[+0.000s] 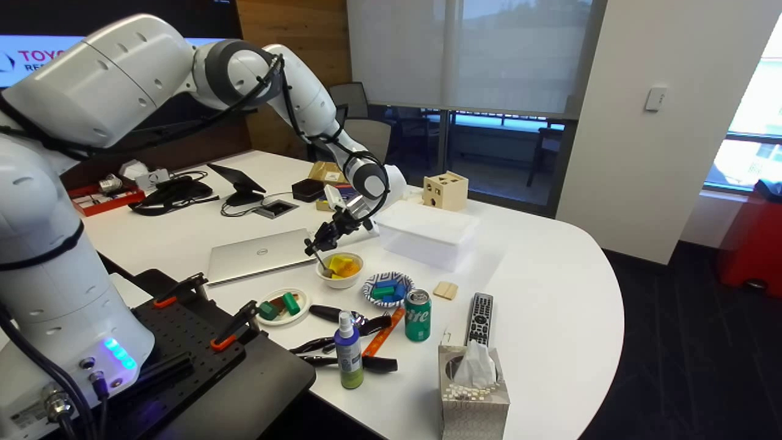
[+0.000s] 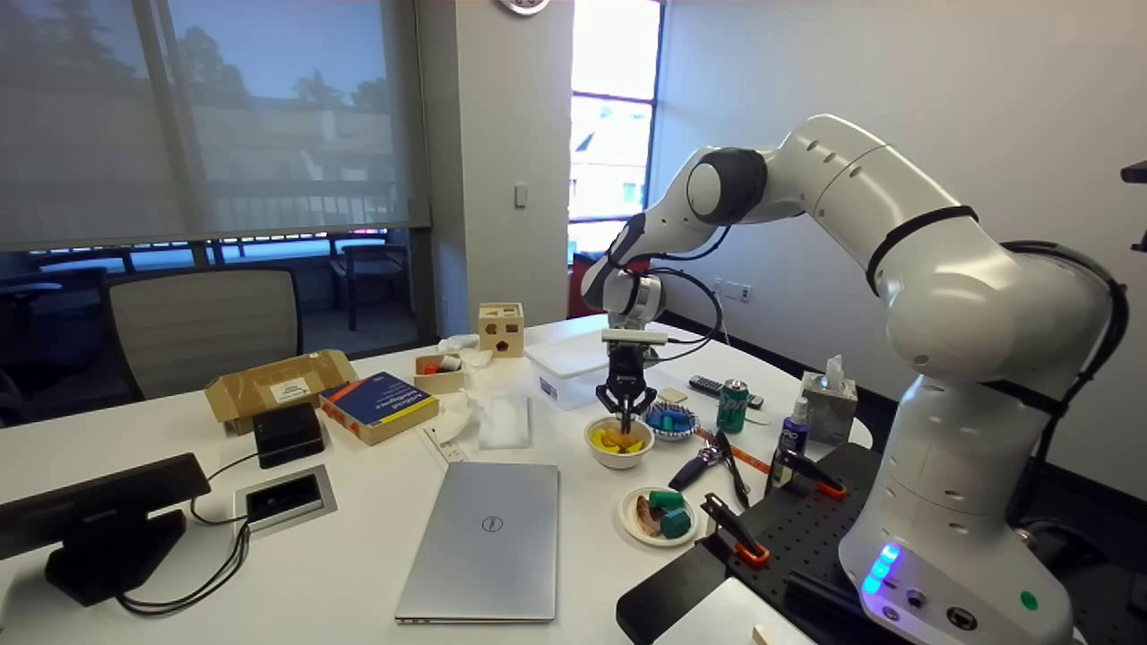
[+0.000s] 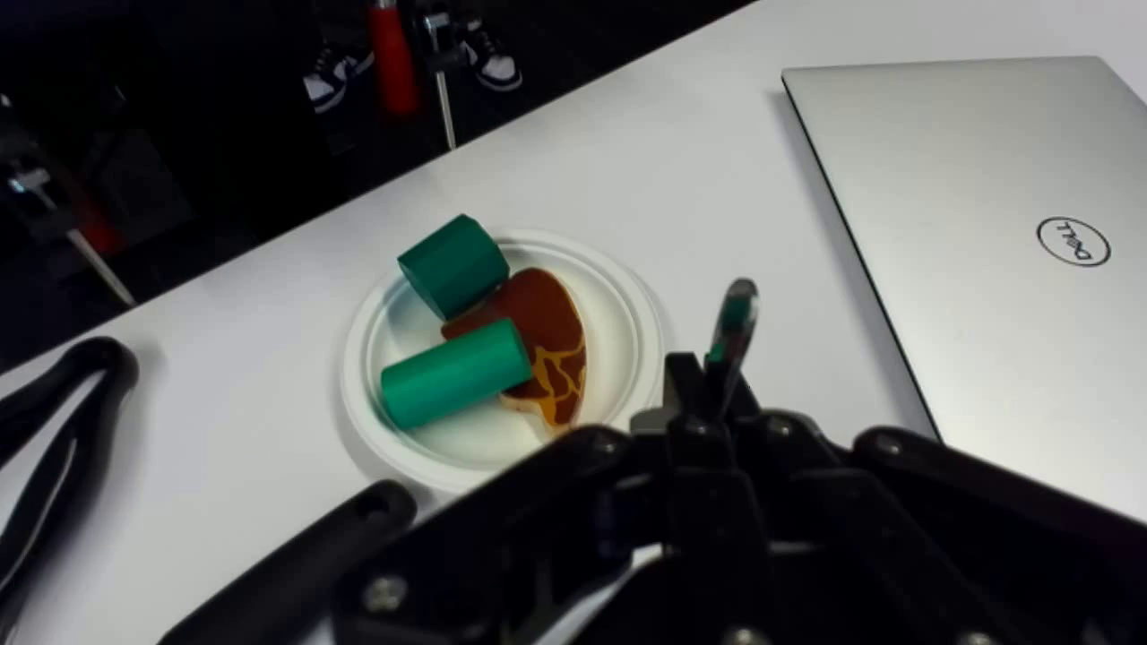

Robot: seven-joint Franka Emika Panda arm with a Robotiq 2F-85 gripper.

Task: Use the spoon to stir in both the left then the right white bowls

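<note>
A small white bowl [image 1: 342, 283] holds yellow and orange pieces and shows in both exterior views [image 2: 616, 460]. A second bowl [image 1: 368, 293], white with a blue pattern, holds blue and green blocks beside it and also shows in an exterior view [image 2: 672, 434]. My gripper [image 1: 311, 247] is shut on a metal spoon [image 1: 320, 261] above the bowl with the yellow pieces. The spoon's lower end is down inside that bowl. In the wrist view the spoon's handle end [image 3: 735, 313] sticks up from the shut fingertips [image 3: 703, 394]. Both bowls are hidden in the wrist view.
A white plate [image 3: 641, 322] with green blocks and a toy steak lies near the robot base. A laptop [image 2: 488, 537], a green can [image 1: 418, 318], a lidded plastic bin [image 1: 421, 238], black-handled utensils [image 1: 327, 313], a spray bottle [image 1: 349, 357] and a tissue box [image 1: 473, 409] stand around.
</note>
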